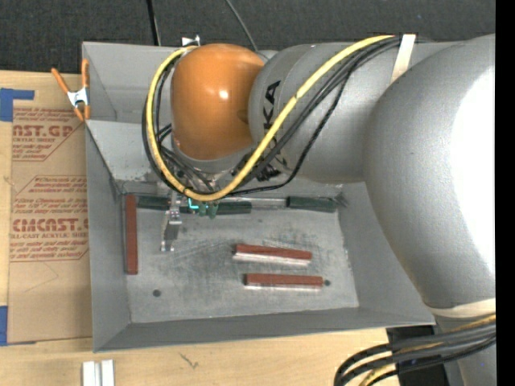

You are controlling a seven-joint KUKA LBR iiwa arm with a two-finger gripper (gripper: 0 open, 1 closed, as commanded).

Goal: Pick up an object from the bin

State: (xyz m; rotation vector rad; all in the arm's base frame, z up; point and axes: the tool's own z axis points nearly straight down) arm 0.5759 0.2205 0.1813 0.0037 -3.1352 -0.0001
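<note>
Your pincer (168, 242) hangs low over the left half of the bin (201, 294), just right of the reddish-brown stick (130, 236) lying along the left wall. You cannot tell whether it is released or clenched. Two more reddish-brown sticks (272, 253) lie flat to its right, apart from it.

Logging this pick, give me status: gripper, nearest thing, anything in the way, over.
Gripper low over bare bin floor, view's left half. Nearest: reddish-brown bar along left wall, apart from it. Two more bars farther right, not in the way.
</note>
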